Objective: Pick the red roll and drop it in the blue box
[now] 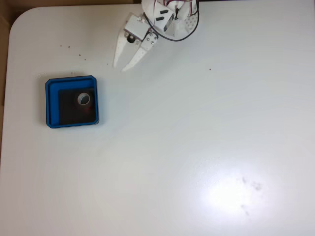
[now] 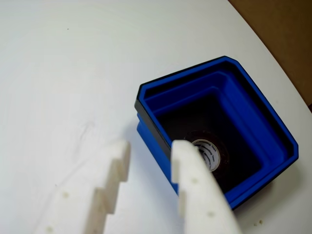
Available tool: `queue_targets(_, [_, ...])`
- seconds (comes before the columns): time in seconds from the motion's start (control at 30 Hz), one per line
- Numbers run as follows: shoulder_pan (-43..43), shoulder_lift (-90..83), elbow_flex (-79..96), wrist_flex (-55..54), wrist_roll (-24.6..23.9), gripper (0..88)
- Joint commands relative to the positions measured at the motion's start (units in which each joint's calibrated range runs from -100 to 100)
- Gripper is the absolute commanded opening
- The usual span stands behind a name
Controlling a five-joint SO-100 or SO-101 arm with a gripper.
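Red roll (image 1: 84, 100) is seen in the fixed view lying flat inside the blue box (image 1: 53, 84), on its black floor, toward the right side; its pale core and dark centre hole are visible from above. The box is placed on the left side of a white table (image 1: 197, 137), well apart from the arm. The white gripper (image 1: 122, 65) is seen at the top edge of this view, pointed down and to the left, with its two tapered fingers nearly closed and nothing held between them. A few dark specks are scattered on the table surface.

From the wrist view, the box (image 2: 253, 107) is shown tilted at an angle, right of centre, with the roll (image 2: 212, 155) resting on its dark floor. The two white fingers are seen rising from the bottom edge, the gripper (image 2: 148, 153) nearly closed and empty, with bare table and the box's near corner between them. The right finger partly covers the box's near wall.
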Motion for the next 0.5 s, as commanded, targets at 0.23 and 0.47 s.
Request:
queue_targets(0.23, [-9.2, -20.6, 17.2, -1.1, 0.0, 2.2])
queue_targets(0.47, [-18.7, -20.3, 24.2, -1.1, 0.0, 2.2])
